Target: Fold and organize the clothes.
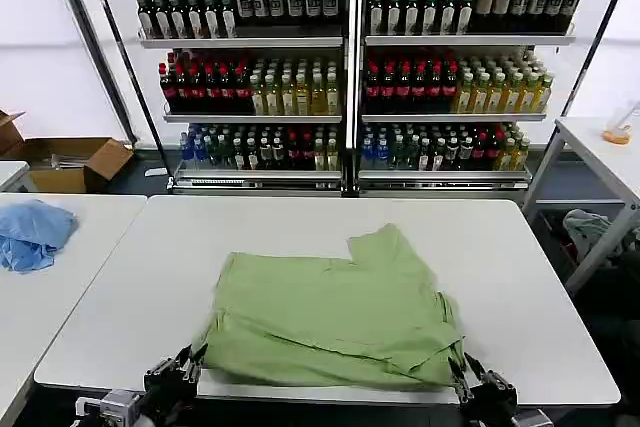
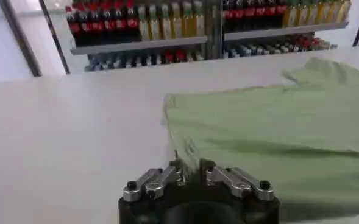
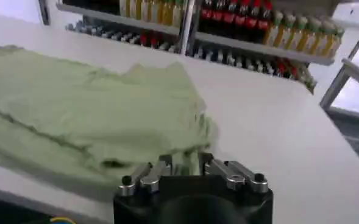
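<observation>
The clothes, one light green shirt [image 1: 330, 312], lie partly folded on the white table [image 1: 180, 237], with one sleeve [image 1: 385, 252] sticking out toward the far side. My left gripper [image 1: 186, 364] sits at the table's near edge, open by the shirt's near left corner [image 2: 185, 149]. My right gripper [image 1: 462, 375] is at the near right corner, open by the fabric [image 3: 185, 159] there. In the left wrist view the left gripper [image 2: 190, 170] points at a thin fold of cloth. In the right wrist view the right gripper [image 3: 187, 163] does the same. No collar, buttons or print show.
A light blue garment [image 1: 30, 232] lies on the neighbouring table to the left, beyond it a cardboard box [image 1: 72, 162]. Bottle shelves [image 1: 350, 77] stand behind the table. A side table [image 1: 600, 147] and a grey-green cloth [image 1: 590, 230] are at the right.
</observation>
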Action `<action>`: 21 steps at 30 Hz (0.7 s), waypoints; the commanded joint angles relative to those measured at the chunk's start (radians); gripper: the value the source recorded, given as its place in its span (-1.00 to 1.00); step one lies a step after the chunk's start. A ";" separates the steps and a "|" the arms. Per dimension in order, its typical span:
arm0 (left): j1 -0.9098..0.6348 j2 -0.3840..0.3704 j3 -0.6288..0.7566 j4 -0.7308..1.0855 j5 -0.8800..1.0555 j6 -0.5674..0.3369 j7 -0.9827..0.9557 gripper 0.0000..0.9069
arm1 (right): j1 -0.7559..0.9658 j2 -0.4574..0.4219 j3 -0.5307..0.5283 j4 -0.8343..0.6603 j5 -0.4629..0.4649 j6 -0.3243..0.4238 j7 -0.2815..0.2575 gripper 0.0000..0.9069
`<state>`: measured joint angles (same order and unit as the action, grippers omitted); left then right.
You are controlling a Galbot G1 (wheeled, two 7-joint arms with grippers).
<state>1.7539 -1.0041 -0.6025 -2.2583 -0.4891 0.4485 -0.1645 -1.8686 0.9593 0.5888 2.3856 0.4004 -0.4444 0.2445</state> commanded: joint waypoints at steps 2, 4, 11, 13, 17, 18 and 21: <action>-0.138 0.065 -0.050 0.017 -0.124 0.000 -0.042 1.00 | 0.195 -0.080 0.079 -0.033 0.178 0.004 0.016 1.00; -0.197 0.081 -0.022 0.066 -0.166 0.003 -0.064 1.00 | 0.234 -0.086 0.053 -0.042 0.197 -0.006 0.023 1.00; -0.539 0.109 0.124 0.318 -0.281 0.048 -0.111 1.00 | 0.740 -0.069 -0.297 -0.351 0.307 -0.111 0.103 1.00; -0.591 0.114 0.165 0.355 -0.306 0.060 -0.118 1.00 | 0.833 -0.063 -0.344 -0.412 0.322 -0.117 0.110 1.00; -0.700 0.127 0.263 0.464 -0.360 0.080 -0.122 1.00 | 1.033 -0.030 -0.442 -0.557 0.467 -0.134 0.150 1.00; -0.738 0.127 0.281 0.495 -0.369 0.082 -0.122 1.00 | 1.060 -0.025 -0.459 -0.577 0.474 -0.134 0.152 1.00; -0.803 0.120 0.325 0.527 -0.382 0.090 -0.123 1.00 | 1.134 -0.002 -0.511 -0.671 0.490 -0.134 0.158 1.00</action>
<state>1.3116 -0.9036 -0.4710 -1.9827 -0.7393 0.5014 -0.2588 -1.2418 0.9181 0.3562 2.0791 0.6978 -0.5337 0.3438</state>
